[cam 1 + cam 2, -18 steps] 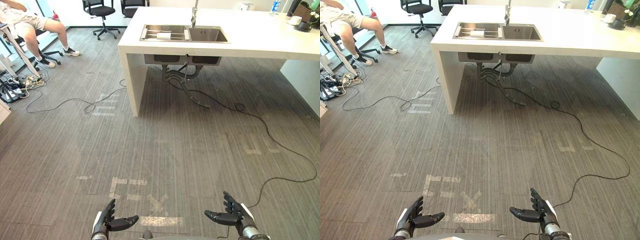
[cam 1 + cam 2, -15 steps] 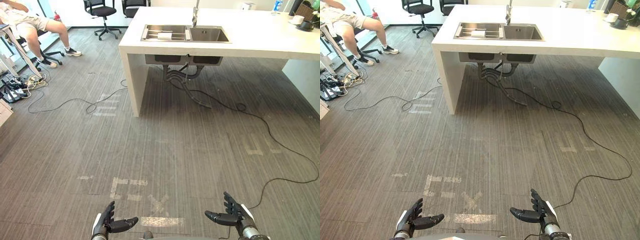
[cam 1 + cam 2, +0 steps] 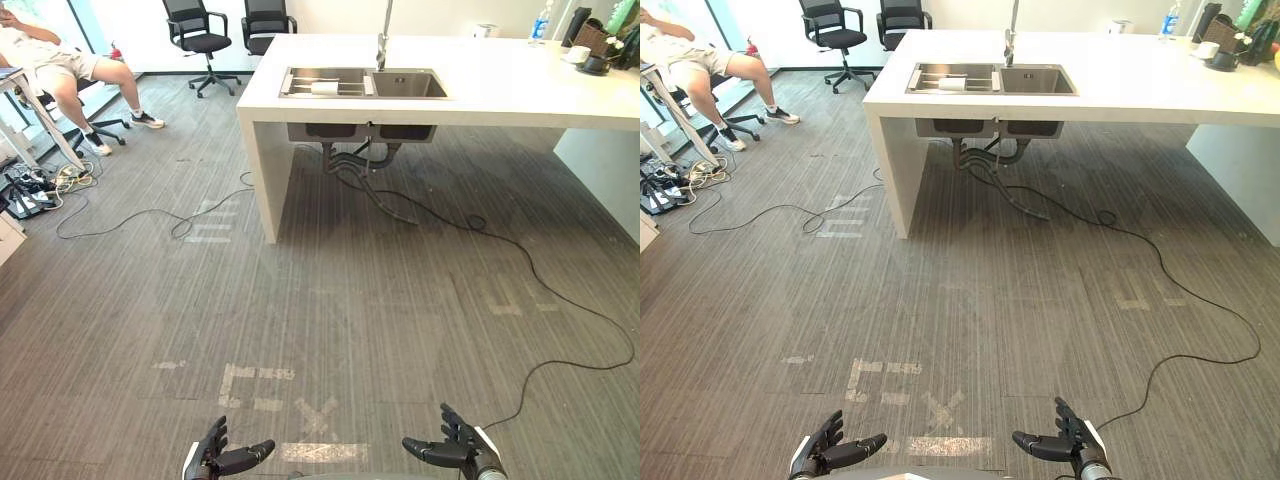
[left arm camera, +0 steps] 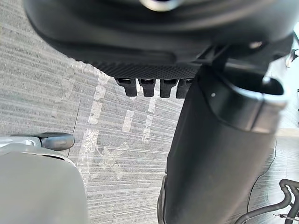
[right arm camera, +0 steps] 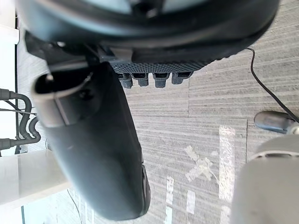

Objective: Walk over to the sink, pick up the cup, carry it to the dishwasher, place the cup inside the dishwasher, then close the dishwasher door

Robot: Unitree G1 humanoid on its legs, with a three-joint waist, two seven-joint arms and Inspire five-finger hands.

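Facing white table [image 3: 520, 85] with steel sink [image 3: 410, 84] across grey carpet [image 3: 350, 300], left robot hand [image 3: 215, 461], right robot hand [image 3: 458, 452] spread wide, empty

A shiny metal sink [image 3: 410, 84], a smooth matt white counter [image 3: 520, 88], a streaky grey carpeted floor [image 3: 350, 300].
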